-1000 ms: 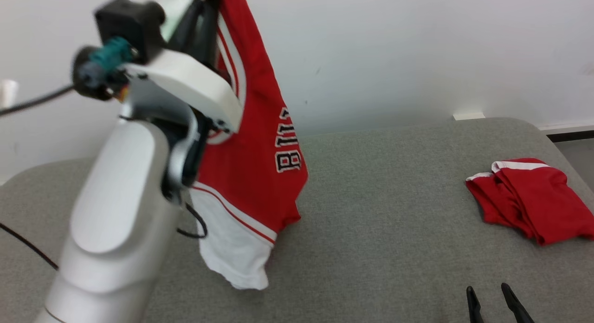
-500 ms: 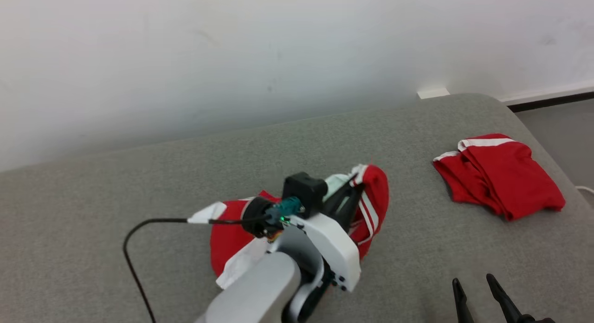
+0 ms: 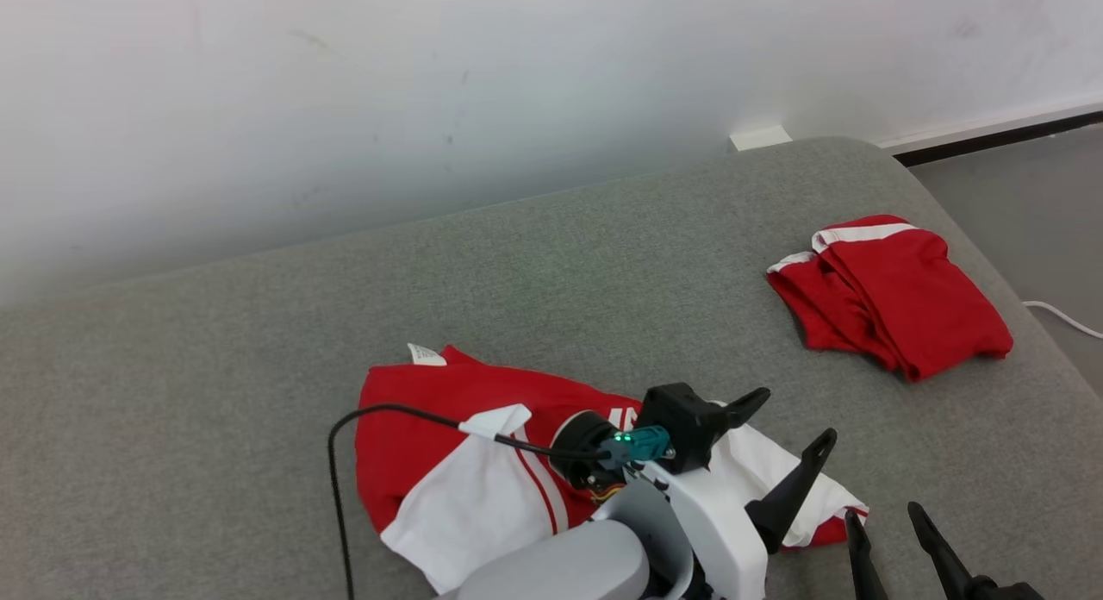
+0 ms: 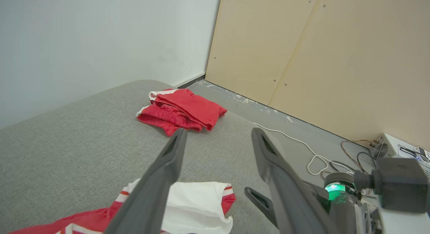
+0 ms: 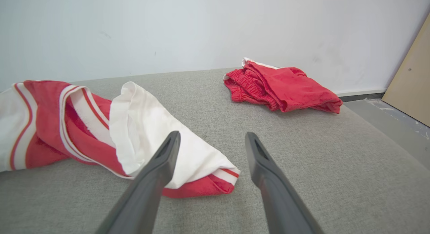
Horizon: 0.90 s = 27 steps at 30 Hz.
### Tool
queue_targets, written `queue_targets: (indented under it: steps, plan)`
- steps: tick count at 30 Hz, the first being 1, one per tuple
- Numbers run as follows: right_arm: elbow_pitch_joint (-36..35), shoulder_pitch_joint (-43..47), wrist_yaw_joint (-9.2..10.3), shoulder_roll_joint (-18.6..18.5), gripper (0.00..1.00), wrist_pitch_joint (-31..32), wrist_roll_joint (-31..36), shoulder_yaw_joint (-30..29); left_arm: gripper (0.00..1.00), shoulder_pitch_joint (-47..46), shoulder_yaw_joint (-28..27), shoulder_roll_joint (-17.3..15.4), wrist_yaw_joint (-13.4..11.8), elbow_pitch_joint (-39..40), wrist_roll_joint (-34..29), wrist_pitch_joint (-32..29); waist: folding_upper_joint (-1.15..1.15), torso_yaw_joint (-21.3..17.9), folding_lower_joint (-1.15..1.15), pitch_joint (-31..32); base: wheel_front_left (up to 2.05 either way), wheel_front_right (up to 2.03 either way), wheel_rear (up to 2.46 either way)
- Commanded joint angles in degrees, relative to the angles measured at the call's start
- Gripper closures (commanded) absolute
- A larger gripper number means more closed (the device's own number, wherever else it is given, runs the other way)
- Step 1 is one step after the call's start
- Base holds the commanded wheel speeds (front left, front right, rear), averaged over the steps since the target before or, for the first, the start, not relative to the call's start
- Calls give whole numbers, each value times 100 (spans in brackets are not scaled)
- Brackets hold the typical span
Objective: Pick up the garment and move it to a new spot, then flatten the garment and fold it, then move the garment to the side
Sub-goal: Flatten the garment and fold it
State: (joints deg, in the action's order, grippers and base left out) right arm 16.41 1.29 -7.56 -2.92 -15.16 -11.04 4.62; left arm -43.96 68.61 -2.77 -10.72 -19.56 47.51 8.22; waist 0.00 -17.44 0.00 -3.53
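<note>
Found the red-and-white jersey (image 3: 414, 419) lying on the grey cushion (image 3: 603, 264) at the lower centre of the head view, so judged the pick-up and move to a new spot as done or all but done, with flattening, folding and the shift to the side not yet begun. Looked rumpled, with red cloth bunched toward the left, a white panel edged in red stripes turned over at the lower left, another white flap doubled at the lower right, and a small white label poking out at the upper left edge. Showed no flat outline and no clean fold. Saw the left gripper (image 3: 794, 415) just above the jersey's right end, fingers spread wide with nothing between them. Saw the right gripper (image 3: 883, 512) in the lower right corner, likewise spread and empty, just beside the white flap, apparently not touching it. Noted folded red shorts (image 3: 896, 290) at the right of the frame, well apart from the jersey, and a white wall (image 3: 431, 83) across the top.
</note>
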Motion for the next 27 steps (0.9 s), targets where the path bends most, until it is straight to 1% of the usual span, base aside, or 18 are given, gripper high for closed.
queue_targets:
  steps: [1, 4, 7, 9, 11, 14, 17, 20, 22, 24, 27]
  plan:
    - [-2, -3, 17, -1, 0, 5, -53, -33, 0, -45, 55, -25, -43, 41, 53, 47, 0, 32, 0, 13, 0, 0, 0]
    - [-22, 32, 17, -2, 0, 5, -50, -85, 0, -115, 188, -24, -115, 86, 204, 143, 0, 117, 0, 61, 0, 0, 0]
    - [-48, 85, 17, -2, 0, 6, -29, -144, 0, -91, 219, -25, -268, -1, 216, 292, 0, 207, 0, 118, 0, 0, 0]
    - [-62, 125, 17, -1, 0, 6, -7, -196, 0, -2, 136, -29, -378, -128, 177, 420, 0, 265, 0, 163, 0, 0, 0]
    - [-77, 170, 17, -2, 0, 6, 13, -239, 0, 143, 25, -174, -484, -188, 149, 534, 0, 321, 0, 215, 0, 0, 0]
    - [-119, 244, 17, -1, 0, 5, 31, -313, 0, 359, -231, -508, -705, -121, 22, 647, 0, 411, 0, 278, 0, 0, 0]
    - [-157, 324, 17, -3, 0, 6, 68, -419, 0, 746, -633, -843, -950, 79, -65, 690, 0, 518, 0, 339, 0, 0, 0]
    - [-209, 375, 17, 0, 0, 6, 98, -472, 0, 1180, -1247, -1198, -1158, 453, -422, 691, 0, 634, 0, 389, 0, 0, 0]
    - [-237, 401, 17, -5, 0, 5, 124, -510, 0, 1554, -1600, -1376, -1267, 686, -735, 691, 0, 698, 0, 420, 0, 0, 0]
    - [-252, 426, 17, -20, 0, 5, 140, -546, 0, 1967, -1959, -1488, -1324, 868, -964, 692, 0, 749, 0, 459, 0, 0, 0]
    - [-267, 455, 17, -51, 0, 6, 137, -595, 0, 2568, -2461, -1603, -1336, 1104, -1385, 692, 0, 817, 0, 510, 0, 0, 0]
